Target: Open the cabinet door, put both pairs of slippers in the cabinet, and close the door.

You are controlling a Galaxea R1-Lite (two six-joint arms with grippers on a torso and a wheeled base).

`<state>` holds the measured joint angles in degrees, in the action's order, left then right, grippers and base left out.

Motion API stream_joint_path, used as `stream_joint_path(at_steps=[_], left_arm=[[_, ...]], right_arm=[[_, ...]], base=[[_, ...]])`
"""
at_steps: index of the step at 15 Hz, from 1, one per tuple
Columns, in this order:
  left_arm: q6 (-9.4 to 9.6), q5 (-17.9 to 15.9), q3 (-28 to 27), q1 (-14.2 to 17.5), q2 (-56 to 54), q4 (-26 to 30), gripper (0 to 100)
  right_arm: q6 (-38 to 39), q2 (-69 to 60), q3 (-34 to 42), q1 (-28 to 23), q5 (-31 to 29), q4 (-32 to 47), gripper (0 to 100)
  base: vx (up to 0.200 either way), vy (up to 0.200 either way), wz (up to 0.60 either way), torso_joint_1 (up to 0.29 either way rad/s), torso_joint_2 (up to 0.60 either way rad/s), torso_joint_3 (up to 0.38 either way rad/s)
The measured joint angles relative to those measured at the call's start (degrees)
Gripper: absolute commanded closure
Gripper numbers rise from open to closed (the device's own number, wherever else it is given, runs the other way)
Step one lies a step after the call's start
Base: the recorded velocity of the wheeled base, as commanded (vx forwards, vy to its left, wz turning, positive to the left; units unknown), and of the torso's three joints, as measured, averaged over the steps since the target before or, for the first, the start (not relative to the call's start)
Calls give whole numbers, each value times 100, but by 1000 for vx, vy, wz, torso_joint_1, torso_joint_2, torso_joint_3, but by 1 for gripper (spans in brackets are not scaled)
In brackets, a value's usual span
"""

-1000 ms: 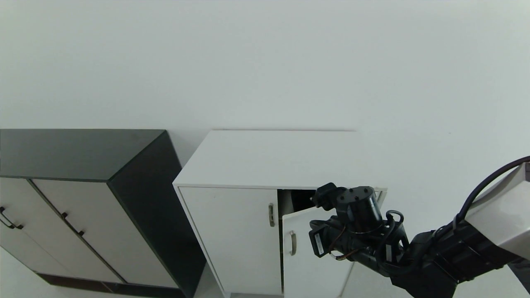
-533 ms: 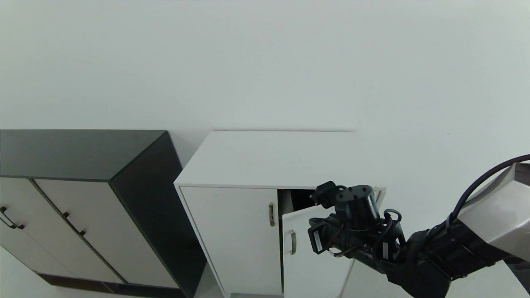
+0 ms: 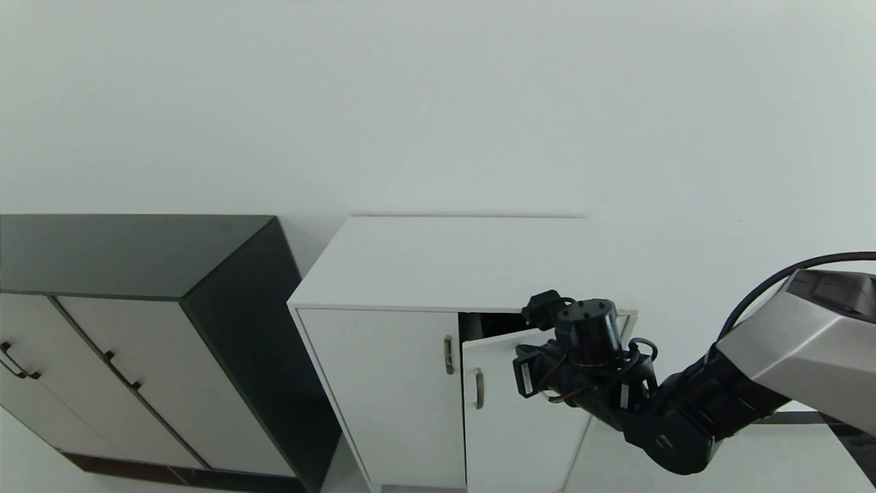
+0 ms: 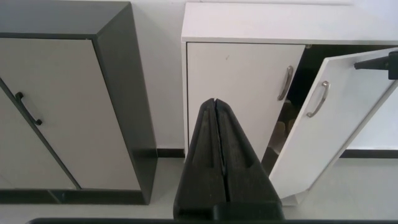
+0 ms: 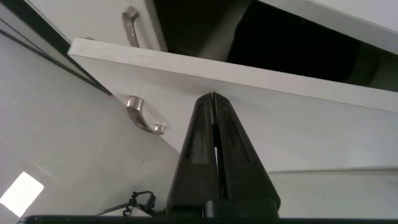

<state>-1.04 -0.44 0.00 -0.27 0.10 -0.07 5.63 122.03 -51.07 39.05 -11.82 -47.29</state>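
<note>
The white cabinet [image 3: 445, 263], against a pale wall [image 3: 438, 103] beside a dark cabinet [image 3: 137, 253], has its door [image 3: 493, 438] ajar, while the right gripper [image 5: 214, 98] at the door and the left gripper [image 4: 214, 102] facing it have closed fingers.

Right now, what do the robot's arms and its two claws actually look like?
The right arm has a silver-grey shell up top, then chunky black segments and a round black drum at the wrist. A thick black cable arcs over it; thin brownish wires show at the wrist. The left gripper and right gripper are matte black tapered wedges with a thin middle seam.
</note>
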Motion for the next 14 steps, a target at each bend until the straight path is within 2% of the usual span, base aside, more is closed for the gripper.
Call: stream_joint_path(at_steps=[7,14], left_arm=[[2,0,0,2,0,0,100],[-7,1,0,2,0,0,100]], right_arm=[[13,388,-358,-435,12,2,100],[9,558,-428,-538,15,2,100]], base=[[0,0,0,0,0,0],[0,0,0,0,0,0]])
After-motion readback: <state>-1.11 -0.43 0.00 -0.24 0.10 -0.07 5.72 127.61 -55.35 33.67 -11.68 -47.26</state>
